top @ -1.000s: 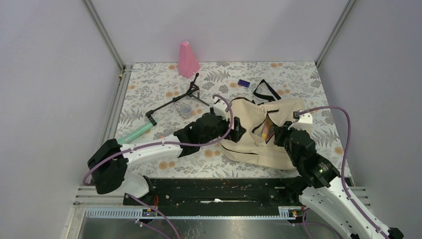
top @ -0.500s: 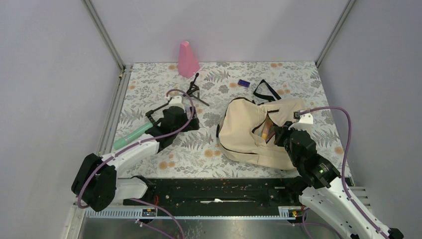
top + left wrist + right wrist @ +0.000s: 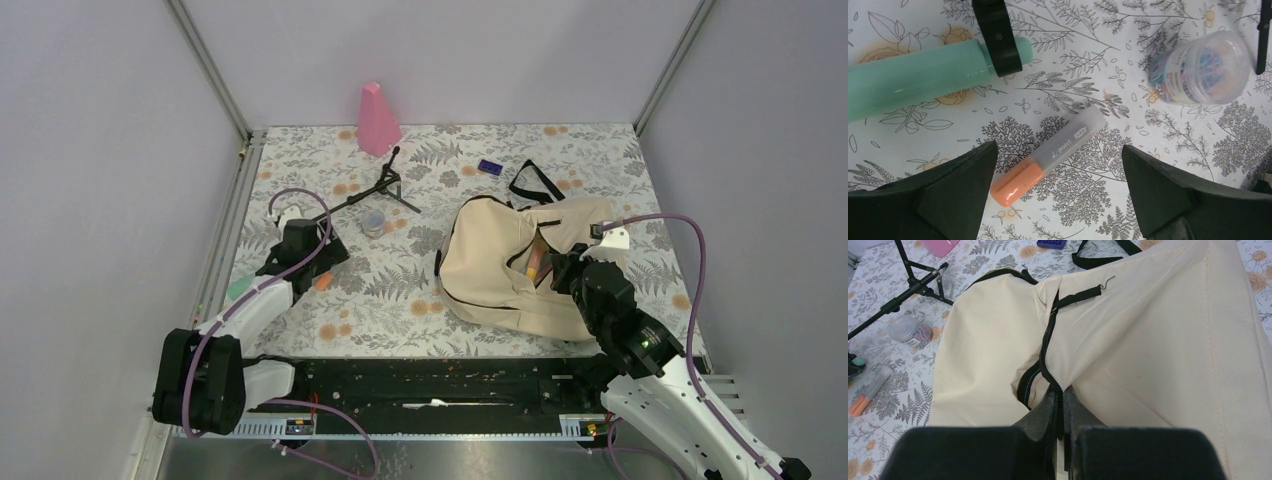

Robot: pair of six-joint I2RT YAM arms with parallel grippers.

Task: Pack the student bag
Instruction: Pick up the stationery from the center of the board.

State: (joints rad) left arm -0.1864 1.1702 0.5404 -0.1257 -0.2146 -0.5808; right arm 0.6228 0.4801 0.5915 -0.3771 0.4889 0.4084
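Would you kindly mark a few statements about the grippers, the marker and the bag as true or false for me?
1. The left gripper is open over the orange-and-grey marker. True.
2. The marker is inside the student bag. False: it lies on the table, outside the bag.
3. The right gripper is shut on the bag's zipper. True.
4. The pink cone stands beside the arm bases. False: it stands at the table's far edge, by the back wall.
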